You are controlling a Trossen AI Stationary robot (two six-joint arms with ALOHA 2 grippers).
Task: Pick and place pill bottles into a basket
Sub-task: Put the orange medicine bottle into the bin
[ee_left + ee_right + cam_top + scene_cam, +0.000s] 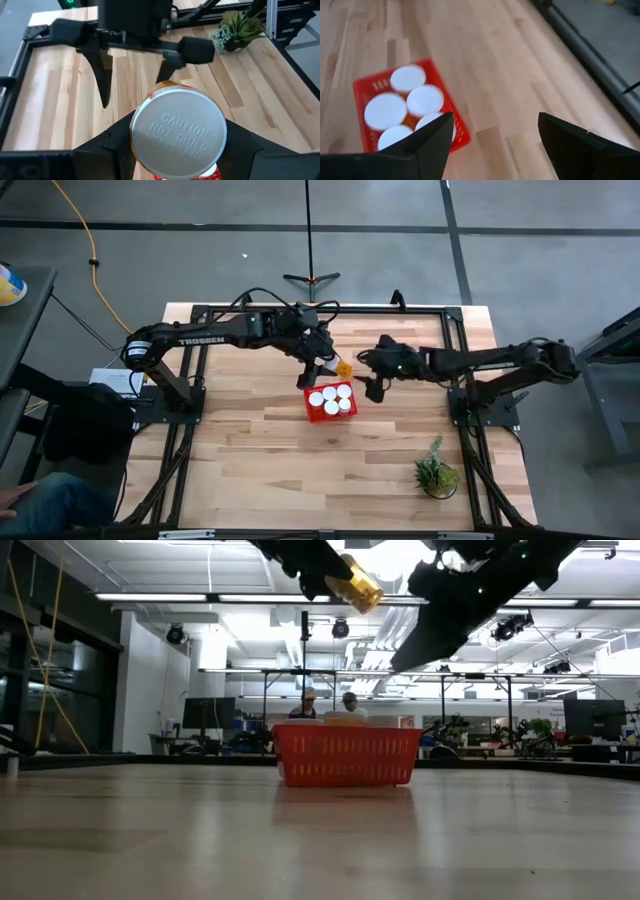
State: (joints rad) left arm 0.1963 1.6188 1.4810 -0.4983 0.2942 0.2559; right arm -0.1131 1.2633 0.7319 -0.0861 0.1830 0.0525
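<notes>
So my left gripper is up in the air, clamped on a pill bottle, orange body sticking out sideways and the white cap facing my wrist camera. In the left wrist view the cap fills the space between my fingers, and I can read CAUTION stamped on it. From the low view the bottle hangs tilted, well above the basket.

The red basket sits on the table just below that bottle, roughly mid-table and a bit toward the far edge. Five white caps show inside it from above, packed close together. In the right wrist view I count five caps too, though one is partly hidden behind a finger.

My right gripper hovers just beside the basket on its right side, fingers spread wide with nothing between them, the basket partly under one of them.

Further out, a small green potted plant stands near the table's front right corner, well apart from everything. Across the room behind the table, two people are sitting at a desk.
</notes>
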